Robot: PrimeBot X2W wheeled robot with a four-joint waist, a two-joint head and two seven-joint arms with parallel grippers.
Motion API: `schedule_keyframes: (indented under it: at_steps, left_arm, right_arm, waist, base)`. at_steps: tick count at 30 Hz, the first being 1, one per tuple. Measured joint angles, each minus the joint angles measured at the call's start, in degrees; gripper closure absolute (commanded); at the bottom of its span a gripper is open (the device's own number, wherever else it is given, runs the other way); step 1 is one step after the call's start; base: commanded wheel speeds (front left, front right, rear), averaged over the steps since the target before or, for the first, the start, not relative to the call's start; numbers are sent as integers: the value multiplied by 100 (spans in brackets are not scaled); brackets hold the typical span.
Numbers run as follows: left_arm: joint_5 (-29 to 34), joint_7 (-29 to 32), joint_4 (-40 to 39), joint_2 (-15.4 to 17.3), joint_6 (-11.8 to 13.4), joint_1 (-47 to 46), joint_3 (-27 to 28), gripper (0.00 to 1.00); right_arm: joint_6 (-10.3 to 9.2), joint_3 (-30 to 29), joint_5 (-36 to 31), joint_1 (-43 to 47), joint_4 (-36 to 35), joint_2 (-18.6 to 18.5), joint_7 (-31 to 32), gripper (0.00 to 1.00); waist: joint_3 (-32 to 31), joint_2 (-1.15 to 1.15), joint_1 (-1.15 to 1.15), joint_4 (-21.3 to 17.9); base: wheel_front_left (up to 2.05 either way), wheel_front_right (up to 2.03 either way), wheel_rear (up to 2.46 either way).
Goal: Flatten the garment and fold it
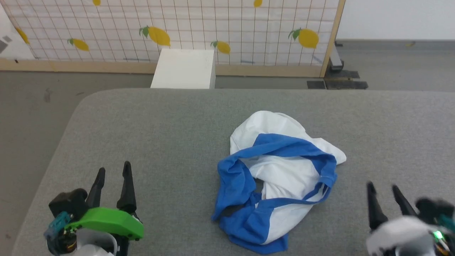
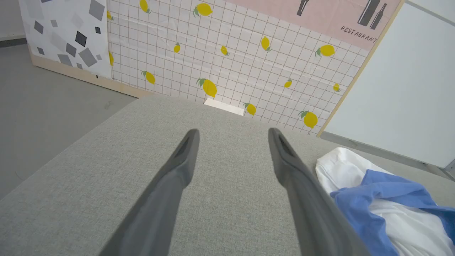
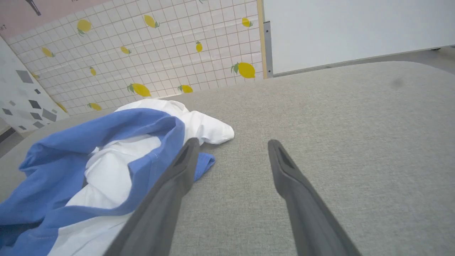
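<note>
Blue-and-white shirt (image 1: 284, 174): crumpled heap, long axis 12–6. I read it at 9 o'clock of right tool (image 1: 383, 185), nearer; 3 o'clock of left tool (image 1: 114, 167). Both tools apart, empty.

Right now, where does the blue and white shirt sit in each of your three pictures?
Head view: the garment lies just right of centre, lower half.
Left wrist view: garment at lower right corner.
Right wrist view: garment at left, middle to bottom.
Shared landmark: the lemon-print panel stands behind it in all three.
</note>
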Motion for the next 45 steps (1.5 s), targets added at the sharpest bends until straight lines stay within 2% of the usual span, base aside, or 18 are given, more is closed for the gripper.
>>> schedule_keyframes:
  at_steps: [3,9,12,16,20,21,22,23,28,32,37,40,44,45]
  left_arm:
    - [197,-1,-193,-170,-31,170,274,0]
    - [547,0,-388,-435,-226,177,537,0]
    - [704,0,-394,-519,-344,164,630,0]
    - [821,-1,-386,-643,-510,116,746,0]
    - [892,-1,-338,-735,-627,76,831,0]
    - [911,-1,-320,-754,-654,65,848,0]
    - [915,-1,-305,-775,-677,52,870,0]
    - [939,-1,-286,-792,-699,40,894,0]
    - [1114,-1,-222,-857,-779,36,989,0]
    - [1170,-1,-182,-906,-828,35,983,0]
    - [1215,-1,-124,-946,-911,32,876,0]
    - [1233,-1,-77,-968,-931,26,798,0]
    - [1232,1,26,-972,-958,25,777,0]
    - [1230,11,52,-972,-964,26,762,0]
  right_arm:
    - [0,222,-131,-634,2,7,839,0]
    - [0,681,-1182,-1990,238,-2,3222,0]
    - [1,904,-1501,-2348,376,-70,4138,0]
    - [0,1065,-1637,-2555,487,-299,4920,0]
    - [1,1114,-1657,-2564,490,-400,5092,0]
    - [1,1090,-1652,-2564,489,-397,5088,57]
    - [1,1076,-1640,-2564,475,-396,5045,57]
    - [1,1065,-1606,-2565,447,-392,4966,100]
    - [1,697,-1223,-2569,164,-307,4431,100]
    - [1,-370,-1015,-2509,-391,-170,4074,100]
    - [1,-1725,-1099,-1682,-896,-101,4117,100]
    - [0,-2205,-1147,-982,-846,-36,4292,100]
    - [0,-2241,-783,-542,-385,-4,4399,100]
    - [0,-2182,-658,-527,-279,2,4285,81]
  waist:
    - [138,0,0,14]
    - [441,0,0,129]
    - [571,0,0,245]
    - [750,0,0,415]
    - [903,0,0,566]
    - [940,0,0,602]
    - [974,0,0,634]
    - [1004,0,0,659]
    - [1029,0,1,656]
    - [928,0,1,560]
    - [779,0,0,432]
    - [726,0,0,363]
    - [685,0,0,272]
    - [670,0,1,248]
  base:
    - [0,0,0]
    - [0,0,0]
    - [0,0,0]
    - [0,0,0]
    - [0,0,0]
    - [0,0,0]
    - [0,0,0]
    - [0,0,0]
    - [0,0,0]
    - [0,0,0]
    - [0,0,0]
    - [0,0,0]
    - [0,0,0]
    - [0,0,0]
